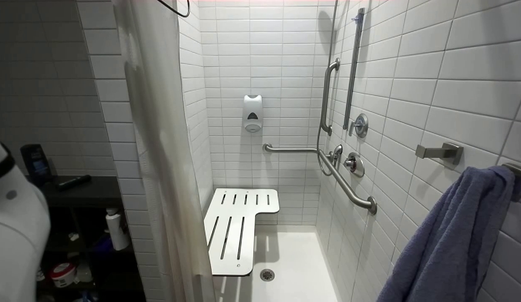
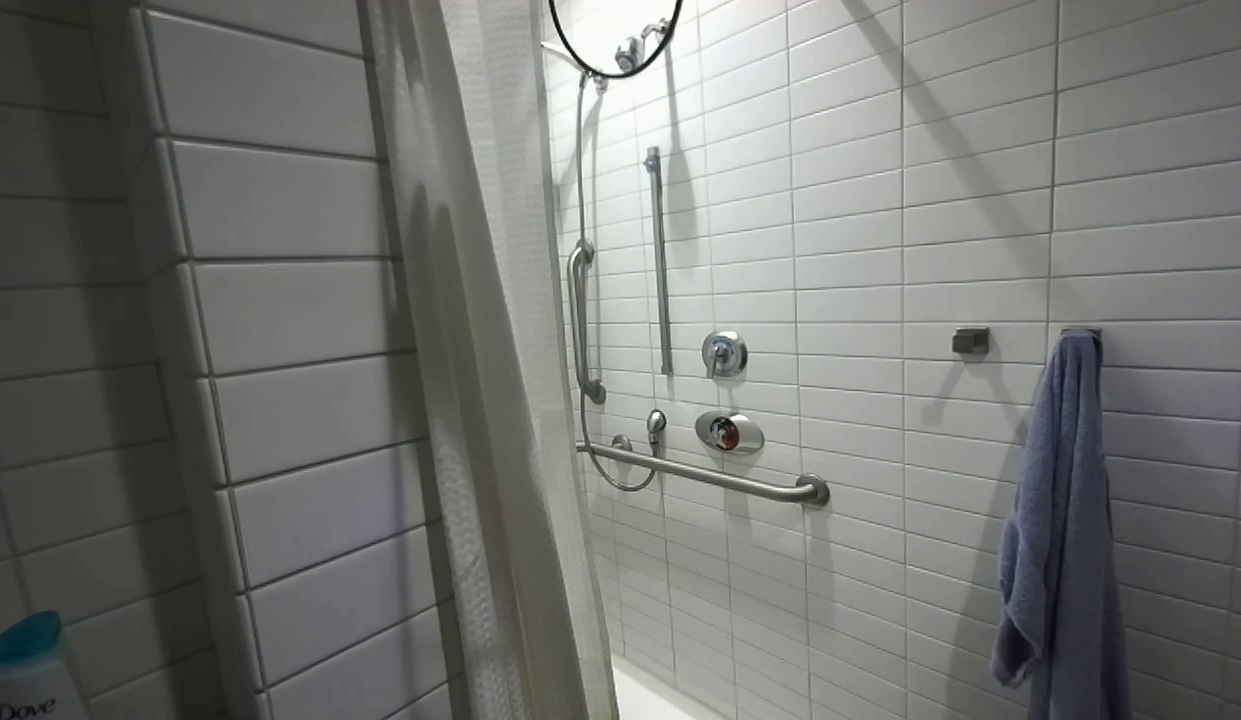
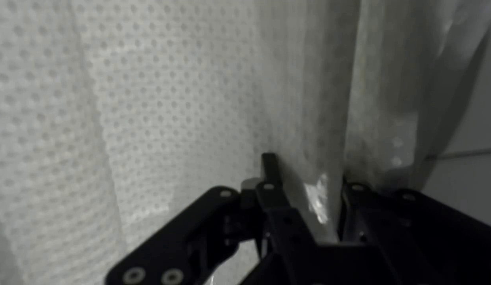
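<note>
White-tiled shower stall (image 1: 294, 105), and there at its entrance edge hangs the curtain (image 1: 166, 159), one fold clasped in the gripper (image 3: 307, 174), bunched, seemingly, for a firmer hold.

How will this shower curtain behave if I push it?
The shower curtain will probably flop, as it hangs in loose folds. It looks thin, so is likely light for its size. The shiny patch by the gripper might be slippery.
</note>
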